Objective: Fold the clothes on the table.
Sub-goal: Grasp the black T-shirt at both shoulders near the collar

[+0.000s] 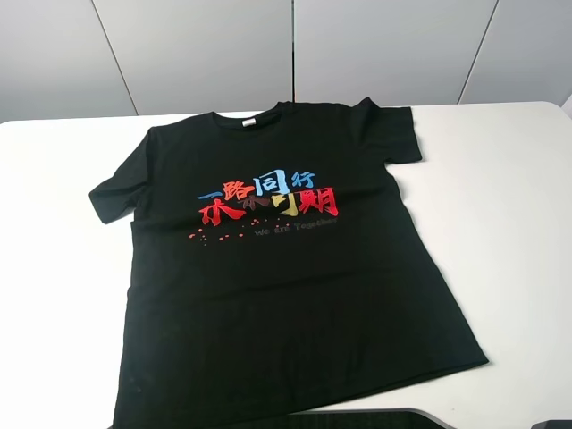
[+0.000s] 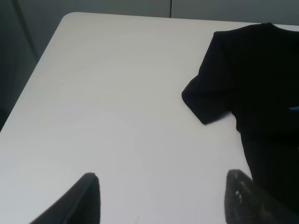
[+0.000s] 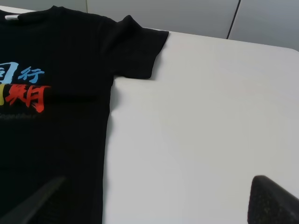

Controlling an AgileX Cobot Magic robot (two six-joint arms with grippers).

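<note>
Right, your T-shirt [image 1: 286,295] lies flat, print up, on the table [image 1: 509,223]. Your left gripper [image 2: 163,200] and right gripper [image 3: 154,205] hover spread wide, empty.

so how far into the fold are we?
Done: nothing yet; the black T-shirt lies flat, print up, both sleeves spread, on the white table. In hand: nothing; the left gripper and right gripper are open and empty. Left: every fold.

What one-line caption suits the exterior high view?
Black printed T-shirt lies spread flat, print up, on a white table.
</note>
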